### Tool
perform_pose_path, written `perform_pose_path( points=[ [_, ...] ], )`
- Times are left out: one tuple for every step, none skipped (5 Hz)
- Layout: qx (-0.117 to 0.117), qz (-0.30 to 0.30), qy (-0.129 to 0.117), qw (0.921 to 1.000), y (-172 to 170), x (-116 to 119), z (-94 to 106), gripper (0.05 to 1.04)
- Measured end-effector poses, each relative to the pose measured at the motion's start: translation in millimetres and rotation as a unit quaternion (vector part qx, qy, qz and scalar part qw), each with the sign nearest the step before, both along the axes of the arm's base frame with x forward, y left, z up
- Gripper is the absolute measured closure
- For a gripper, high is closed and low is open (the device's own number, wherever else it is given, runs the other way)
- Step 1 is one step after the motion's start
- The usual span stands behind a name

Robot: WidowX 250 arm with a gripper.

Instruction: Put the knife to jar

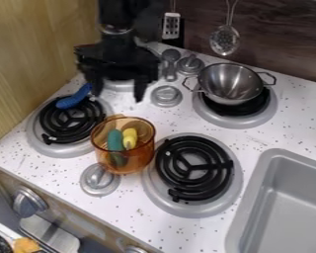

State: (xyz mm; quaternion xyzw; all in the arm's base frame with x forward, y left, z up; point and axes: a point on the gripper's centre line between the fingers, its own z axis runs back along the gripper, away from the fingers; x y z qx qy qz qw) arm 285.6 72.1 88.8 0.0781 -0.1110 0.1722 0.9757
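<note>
The black gripper hangs over the back left of the stove top, with its fingers spread apart and nothing seen between them. A blue curved piece, which looks like the knife or its handle, lies over the left burner. Its upper end is close beside the left finger; whether they touch I cannot tell. In front of the gripper, between the burners, stands the amber see-through jar, upright, holding a green item and a yellow item.
A metal pot sits on the back right burner. Round silver lids or knobs stand behind and in front of the jar. The front burner is right of it, the grey sink farther right. A wooden wall bounds the left.
</note>
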Motion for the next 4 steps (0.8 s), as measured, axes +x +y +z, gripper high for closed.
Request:
perform_pose_path(
  points=[
    [0.008, -0.053, -0.005, 0.9985, 17.8, 14.4, 0.2, 0.083],
    [0.009, -0.094, -0.011, 0.9955, 23.2, 40.0, 1.5, 0.083],
    [0.003, -0.11, -0.017, 0.9938, 6.9, 57.1, 0.2, 0.083],
    [-0.005, -0.12, -0.022, 0.9925, -23.0, 70.4, -2.6, 0.083]
  ],
)
